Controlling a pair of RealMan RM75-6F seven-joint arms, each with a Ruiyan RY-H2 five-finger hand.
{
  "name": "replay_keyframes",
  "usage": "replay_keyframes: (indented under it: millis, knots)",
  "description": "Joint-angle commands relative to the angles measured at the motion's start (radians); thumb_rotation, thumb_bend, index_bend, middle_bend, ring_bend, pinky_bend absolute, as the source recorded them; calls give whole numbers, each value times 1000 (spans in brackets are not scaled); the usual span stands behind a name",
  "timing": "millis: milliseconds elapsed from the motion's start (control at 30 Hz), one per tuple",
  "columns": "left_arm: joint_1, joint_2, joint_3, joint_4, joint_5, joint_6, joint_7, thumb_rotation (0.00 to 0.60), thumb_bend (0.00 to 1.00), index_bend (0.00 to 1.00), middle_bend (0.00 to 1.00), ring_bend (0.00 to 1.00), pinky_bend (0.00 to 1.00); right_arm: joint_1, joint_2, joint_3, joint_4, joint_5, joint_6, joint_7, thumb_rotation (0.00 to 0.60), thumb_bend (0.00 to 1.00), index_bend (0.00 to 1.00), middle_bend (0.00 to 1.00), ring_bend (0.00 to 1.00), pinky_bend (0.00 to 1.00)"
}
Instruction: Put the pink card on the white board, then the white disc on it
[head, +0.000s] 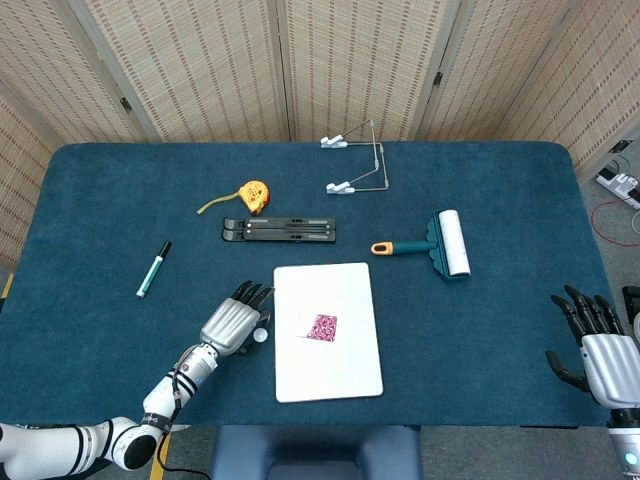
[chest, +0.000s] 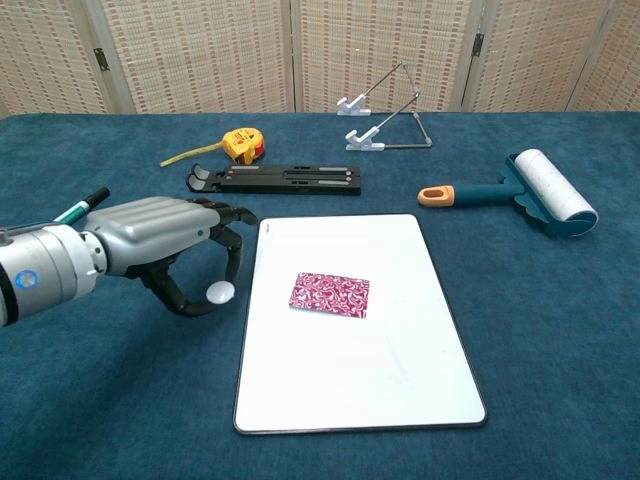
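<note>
The white board (head: 330, 372) (chest: 360, 375) lies flat at the table's front centre. The pink patterned card (head: 321, 327) (chest: 330, 294) rests on its upper middle. My left hand (head: 232, 320) (chest: 160, 240) hovers just left of the board's left edge and pinches the small white disc (head: 259, 335) (chest: 219, 292) between thumb and a finger. The disc is a short way left of the board, beside the card's level. My right hand (head: 598, 345) stays at the table's front right corner with fingers spread and nothing in it; only the head view shows it.
Behind the board lie a black folding stand (head: 280, 230) (chest: 275, 179) and a yellow tape measure (head: 254, 194) (chest: 240, 144). A marker (head: 153, 269) (chest: 80, 207) lies to the left, a teal lint roller (head: 440, 245) (chest: 530, 190) to the right, a wire rack (head: 360, 160) (chest: 385, 130) at the back.
</note>
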Motion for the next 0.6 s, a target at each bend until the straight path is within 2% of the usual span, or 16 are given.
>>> replay_keyframes:
  millis: [33, 300, 600]
  knots:
    - [-10, -1, -11, -15, -2, -6, 5, 600, 365, 502, 99, 31, 0, -1, -1, 0, 0, 0, 1, 0, 600, 367, 111, 58, 82, 0]
    - [-90, -82, -83, -5, -88, -46, 78, 600, 364, 495, 99, 32, 0, -11, 3, -2, 4, 4, 13, 7, 600, 367, 111, 58, 82, 0]
    - [-173, -149, -117, 19, -230, -61, 200, 600, 364, 488, 98, 32, 0, -17, 2, -3, 14, 12, 13, 17, 600, 367, 112, 58, 82, 0]
